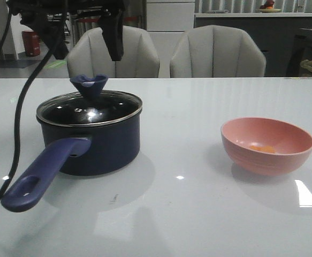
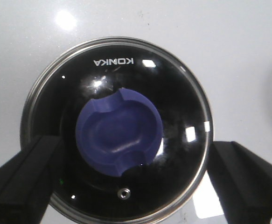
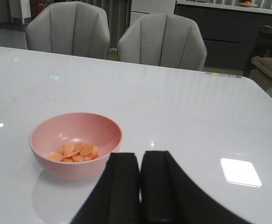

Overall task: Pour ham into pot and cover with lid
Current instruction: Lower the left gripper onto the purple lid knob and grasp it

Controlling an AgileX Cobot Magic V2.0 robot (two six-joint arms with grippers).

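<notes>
Dark navy enamel forms the round saucepan, the pot (image 1: 99, 144), which is set on the glossy white surface (image 1: 188, 214) toward its left edge. Its long purple-blue handle (image 1: 43, 174), slotted at the end, is angled toward the near left corner. The pot is covered by the round clear glass lid (image 1: 89, 110) with a steel rim; the flared dark blue knob (image 2: 119, 137) is seen at its centre, and a small vent hole (image 2: 122, 193) and the word KONKA are shown in the left wrist view.

The left hand (image 2: 126, 186) is held above the lid, with its black fingers (image 2: 26, 177) spread wide on either side of the knob and touching nothing. In the front view both dark fingers are made out clearly above the knob, and a black cable (image 1: 19, 123) is draped down in front of the surface's left side.

Toward the right edge, well apart from the pot, a salmon-pink round bowl (image 1: 267, 144) is placed. The ham (image 3: 76, 152), a small heap of flat orange-yellow slices, lies in the bottom of that bowl. The right hand (image 3: 140, 186) is held back on the near side, short of the bowl, its two black fingers (image 3: 122, 186) pressed together with nothing between them.

Beyond the far edge, two grey padded chairs (image 1: 217, 53) are drawn up. Nothing is placed between pot and bowl.
</notes>
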